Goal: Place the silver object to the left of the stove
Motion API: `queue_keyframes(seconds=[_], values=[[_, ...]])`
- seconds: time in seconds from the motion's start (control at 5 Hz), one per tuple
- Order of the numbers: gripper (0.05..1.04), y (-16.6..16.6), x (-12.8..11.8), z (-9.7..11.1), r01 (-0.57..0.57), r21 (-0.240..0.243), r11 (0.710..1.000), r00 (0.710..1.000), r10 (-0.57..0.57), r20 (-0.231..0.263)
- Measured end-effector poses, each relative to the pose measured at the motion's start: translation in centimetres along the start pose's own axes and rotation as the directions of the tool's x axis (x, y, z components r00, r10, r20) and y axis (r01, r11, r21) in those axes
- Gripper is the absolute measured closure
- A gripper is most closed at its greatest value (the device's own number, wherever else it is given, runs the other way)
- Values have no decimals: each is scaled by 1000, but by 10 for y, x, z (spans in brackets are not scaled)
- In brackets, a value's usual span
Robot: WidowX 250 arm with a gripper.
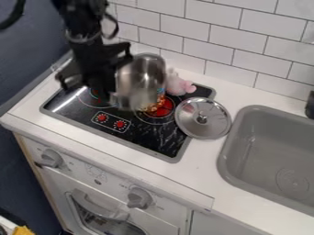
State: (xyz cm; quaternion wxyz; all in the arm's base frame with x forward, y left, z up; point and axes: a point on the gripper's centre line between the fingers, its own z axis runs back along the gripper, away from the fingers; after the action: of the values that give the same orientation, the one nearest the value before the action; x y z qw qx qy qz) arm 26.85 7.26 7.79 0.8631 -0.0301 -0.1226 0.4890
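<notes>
The black gripper (111, 94) hangs over the left part of the stove (67, 108), shut on the left side of a silver pot (142, 75). The pot is tipped over, above the back middle of the cooktop, and its lower edge is blurred. A can with an orange-brown label stands behind it near the red burner ring. A silver lid (203, 118) with a knob rests over the right edge of the stove. The fingertips are partly hard to make out against the dark cooktop.
A pink plush toy (178, 85) sits at the back of the stove, just right of the pot. The grey sink (270, 156) is at the right. White counter (30, 98) borders the stove's left side, and a tiled wall (236, 41) rises behind.
</notes>
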Motion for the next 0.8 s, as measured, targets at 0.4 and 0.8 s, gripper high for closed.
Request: queue_keyframes(seconds=[0.4, 0.8], values=[[1004, 14, -15, -20, 59, 48, 997, 998, -59, 0], [1004, 6, -15, -65, 77, 139, 987, 996, -71, -52]])
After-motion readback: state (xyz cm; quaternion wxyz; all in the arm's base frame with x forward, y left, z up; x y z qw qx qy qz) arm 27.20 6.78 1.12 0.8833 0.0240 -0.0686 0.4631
